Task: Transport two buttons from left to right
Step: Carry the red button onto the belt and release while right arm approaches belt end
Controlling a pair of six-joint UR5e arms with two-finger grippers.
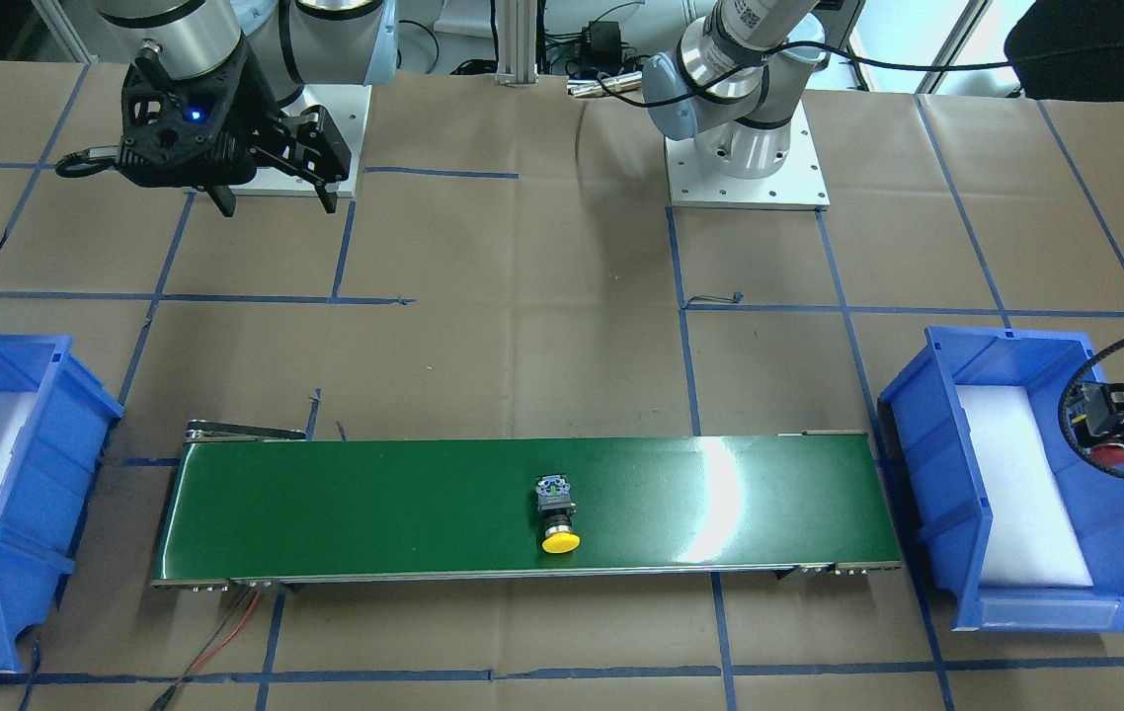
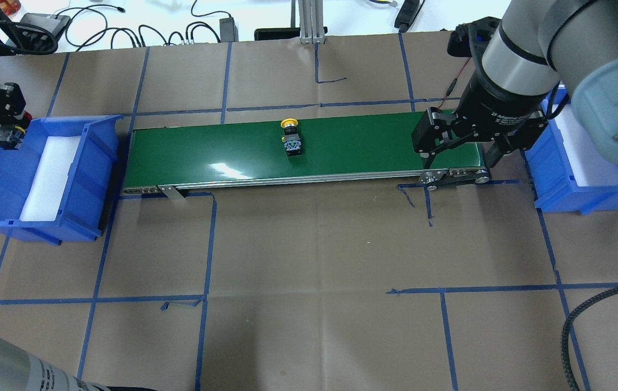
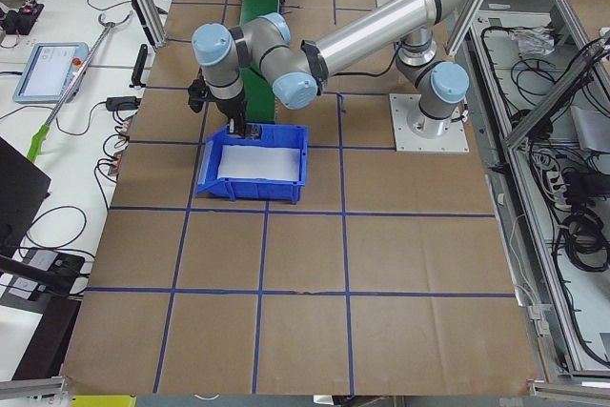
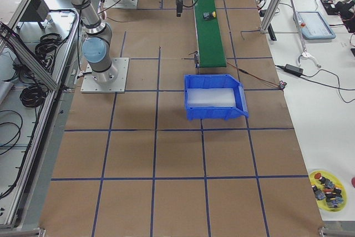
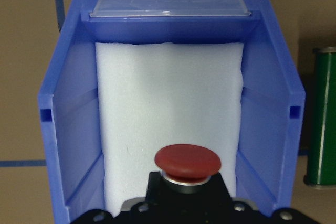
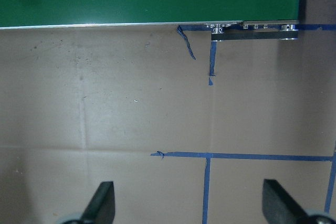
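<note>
Left gripper [image 1: 1118, 423] clamps the red button [image 5: 187, 161] over its bin [image 5: 71, 129], probably headed into that bin, while the right gripper [image 6: 190, 203] hangs wide open.

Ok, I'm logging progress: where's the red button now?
The red button is held in the left gripper over the left blue bin, at the front-facing view's right edge.

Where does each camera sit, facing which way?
Front-facing: across table, looking back; left gripper, right gripper.
Overhead: behind the arms, looking forward-down; both grippers.
Exterior left: left end; left arm near.
Exterior right: right end; right arm near.
Left wrist: above blue bin; red button.
Right wrist: above table; fingertips.
First two share yellow button.
</note>
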